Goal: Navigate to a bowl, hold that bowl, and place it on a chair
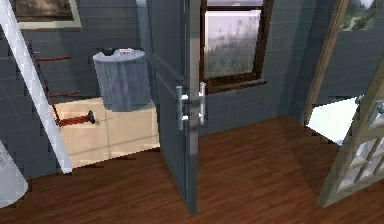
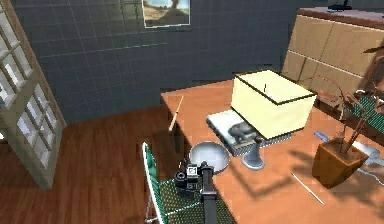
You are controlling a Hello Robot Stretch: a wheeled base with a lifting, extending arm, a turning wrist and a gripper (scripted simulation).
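Observation:
A pale grey bowl [image 2: 207, 156] lies at the near edge of the wooden table [image 2: 200, 105] in the arm side view. The dark arm [image 2: 208, 200] rises from the bottom edge right below the bowl. My gripper [image 2: 188, 179] sits just left of the arm's tip, close under the bowl; I cannot tell whether it holds anything. A green wire chair [image 2: 160, 192] stands at the table's near side, left of the arm.
On the table stand a lamp with a cream shade [image 2: 272, 102], a flat grey device [image 2: 232, 128], a potted plant [image 2: 338, 160] and a pencil [image 2: 175, 113]. A glazed door [image 2: 25, 105] stands at left. Ahead, a grey door [image 1: 178, 100] hangs ajar beside a tiled room with a grey bin [image 1: 122, 80].

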